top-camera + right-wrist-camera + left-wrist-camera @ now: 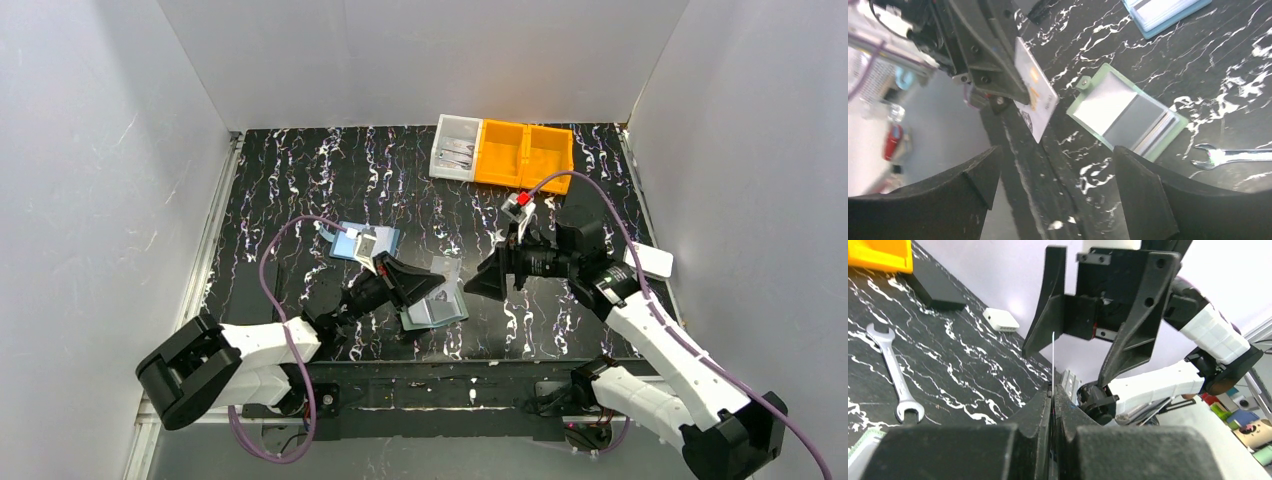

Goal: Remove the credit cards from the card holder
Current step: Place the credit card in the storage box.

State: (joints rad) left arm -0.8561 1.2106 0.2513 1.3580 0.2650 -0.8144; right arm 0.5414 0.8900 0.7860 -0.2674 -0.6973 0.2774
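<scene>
**Now, a card hangs between two arms**

Leftmost of the near things, a light-blue flat case (365, 243) lies on the table (300, 180), apart from the work. Just right of it, the left pincer (428, 281) is clenched on one credit card (1036, 97); it grips the card by one edge and lifts it clear of the table, so most of the pale face juts free. Judging by that hold, the free end is offered for the other arm to take.

Below and slightly left of the raised card, the card holder (435, 310) lies open and flat on the table, its two inner panels facing up. Whether more cards sit in its slots I cannot tell. A wrench (1233, 155) rests on the table just beyond it.

Further right, the right pincer (487, 273) faces the left one with its jaws spread wide and nothing between them; it is near the card but not touching it. The wide gap suits closing over the card's exposed end, though the thin card could slip or twist unless the jaws meet it squarely.
</scene>
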